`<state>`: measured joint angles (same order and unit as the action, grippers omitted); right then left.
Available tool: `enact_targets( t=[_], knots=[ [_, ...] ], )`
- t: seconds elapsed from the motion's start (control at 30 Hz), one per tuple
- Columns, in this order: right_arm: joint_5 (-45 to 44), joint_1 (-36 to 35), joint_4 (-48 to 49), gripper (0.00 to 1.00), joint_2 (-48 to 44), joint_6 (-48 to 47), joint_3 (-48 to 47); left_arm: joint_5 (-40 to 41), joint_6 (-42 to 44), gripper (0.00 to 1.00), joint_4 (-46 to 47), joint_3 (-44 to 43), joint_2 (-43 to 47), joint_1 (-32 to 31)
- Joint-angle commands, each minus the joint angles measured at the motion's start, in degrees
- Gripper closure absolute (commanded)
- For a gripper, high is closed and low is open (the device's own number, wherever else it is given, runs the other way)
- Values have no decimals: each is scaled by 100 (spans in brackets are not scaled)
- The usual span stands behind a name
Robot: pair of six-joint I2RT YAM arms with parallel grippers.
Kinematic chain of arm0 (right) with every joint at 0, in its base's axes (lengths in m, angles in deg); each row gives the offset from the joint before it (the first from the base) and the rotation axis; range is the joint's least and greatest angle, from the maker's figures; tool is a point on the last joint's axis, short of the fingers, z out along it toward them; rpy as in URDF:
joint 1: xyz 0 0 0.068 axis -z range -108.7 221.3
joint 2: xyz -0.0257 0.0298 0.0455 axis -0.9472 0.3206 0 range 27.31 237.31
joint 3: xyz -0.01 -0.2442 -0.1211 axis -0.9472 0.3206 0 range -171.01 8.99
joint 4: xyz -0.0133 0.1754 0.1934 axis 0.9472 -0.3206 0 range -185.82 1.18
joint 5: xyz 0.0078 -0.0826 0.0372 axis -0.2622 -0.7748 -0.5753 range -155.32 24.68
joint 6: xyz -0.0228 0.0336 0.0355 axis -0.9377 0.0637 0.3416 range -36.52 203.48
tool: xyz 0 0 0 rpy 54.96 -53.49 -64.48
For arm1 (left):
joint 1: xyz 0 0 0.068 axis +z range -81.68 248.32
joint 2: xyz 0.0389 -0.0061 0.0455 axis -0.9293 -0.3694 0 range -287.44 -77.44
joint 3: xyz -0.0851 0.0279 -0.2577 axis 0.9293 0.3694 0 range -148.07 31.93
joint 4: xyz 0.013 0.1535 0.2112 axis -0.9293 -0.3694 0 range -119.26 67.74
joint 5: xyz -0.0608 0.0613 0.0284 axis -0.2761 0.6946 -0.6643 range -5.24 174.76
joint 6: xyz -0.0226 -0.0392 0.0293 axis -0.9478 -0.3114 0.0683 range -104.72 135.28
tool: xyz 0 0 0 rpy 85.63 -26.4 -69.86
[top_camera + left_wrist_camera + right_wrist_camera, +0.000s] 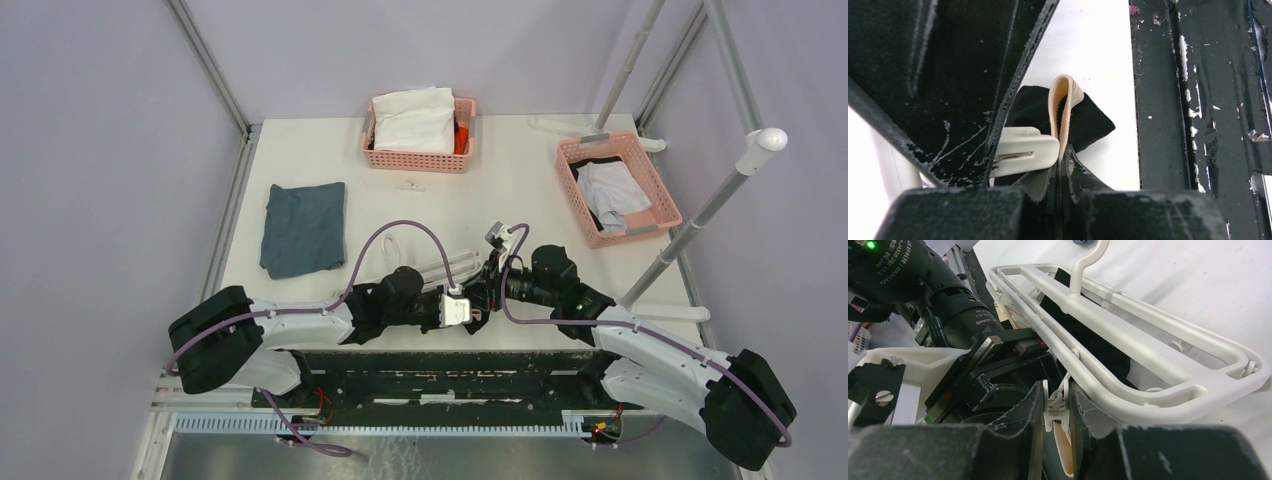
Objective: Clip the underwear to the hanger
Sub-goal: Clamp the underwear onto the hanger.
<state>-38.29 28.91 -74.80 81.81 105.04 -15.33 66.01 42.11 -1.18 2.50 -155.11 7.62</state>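
Underwear (1093, 122) here is a pair of soft black boxer briefs with a beige waistband (1062, 97). It's bunched up at the near middle of the white counter (500, 190), and its black fabric shows through the white plastic rectangular hanger (1148, 347) with the top hook.

The left hand (1062, 167) is pinched together on a folded loop of that waistband, which stands upright out of the fingers. The right hand (1057, 400) is clamped on a small white plastic clip (1053, 417) dangling off the hanger's near rail, fingers pressing it from both sides. The underwear's beige edge sits right below that clip. Both hands meet nose to nose there.

Further back there's a folded blue-grey cloth (303, 228) on the left. A pink mesh basket (418, 160) holds a white garment (412, 118), and a second pink basket (578, 197) sits off to the right.
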Motion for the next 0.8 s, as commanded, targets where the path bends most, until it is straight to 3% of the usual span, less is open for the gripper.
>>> enact_targets(
  t=[0.0,0.77],
  knots=[
    [225,-102,413,98,-40,-26,-266,-157,-382,97,317,-302,92,86],
    [214,-139,325,97,-72,-125,-267,-156,-868,97,427,-264,414,230]
  ],
)
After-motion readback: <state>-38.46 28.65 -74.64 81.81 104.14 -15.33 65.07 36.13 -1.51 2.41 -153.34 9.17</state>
